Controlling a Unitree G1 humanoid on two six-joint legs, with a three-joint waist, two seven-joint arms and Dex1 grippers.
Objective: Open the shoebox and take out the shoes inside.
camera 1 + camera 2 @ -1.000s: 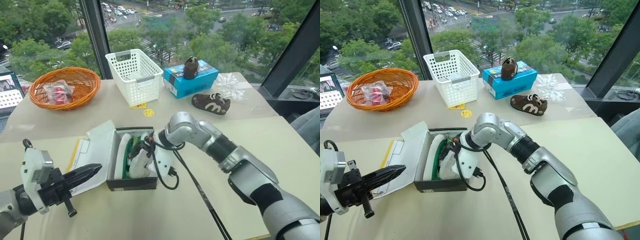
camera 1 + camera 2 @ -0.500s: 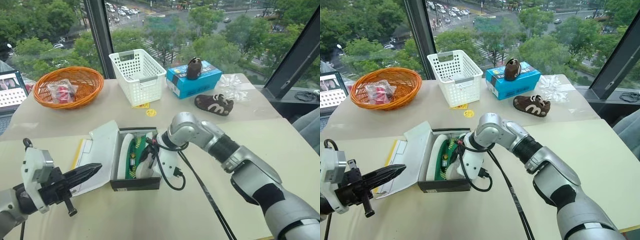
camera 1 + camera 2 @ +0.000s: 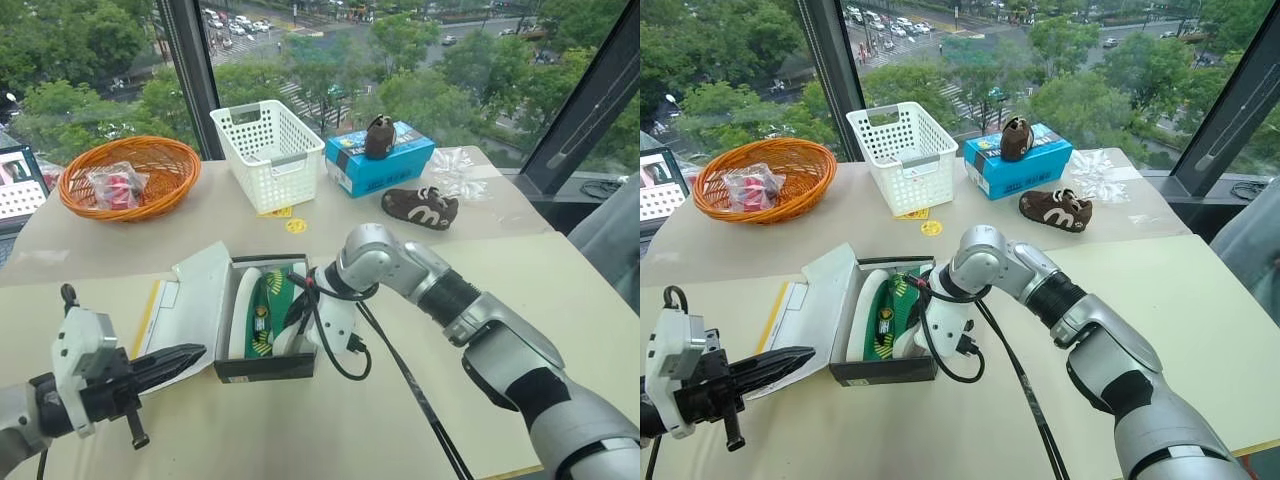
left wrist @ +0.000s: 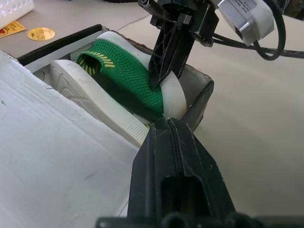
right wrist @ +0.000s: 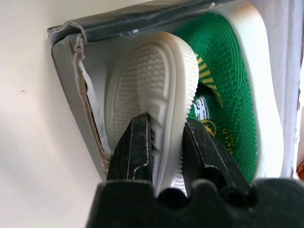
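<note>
The shoebox (image 3: 262, 368) lies open on the near table, its lid (image 3: 195, 300) folded back to the left with the white inside up. Two green shoes with white soles sit inside. My right gripper (image 5: 166, 142) reaches down into the box's right side and is shut on the white sole of one shoe (image 5: 156, 80), which stands on its edge. The other shoe (image 5: 228, 95) lies beside it. In the left wrist view the right gripper (image 4: 159, 78) presses on the green knit. My left gripper (image 3: 185, 357) is shut and holds nothing, hovering low by the lid's front edge.
On the far table stand an orange wicker basket (image 3: 130, 175), a white plastic basket (image 3: 268, 140), and a blue box (image 3: 380, 160) with a brown shoe (image 3: 378, 135) on top. Another brown shoe (image 3: 420, 207) lies nearby. A black cable (image 3: 400, 380) trails from my right wrist.
My right gripper's fingers have closed onto the shoe's white sole inside the box. The left gripper has stayed put. The whole view has shifted slightly.
</note>
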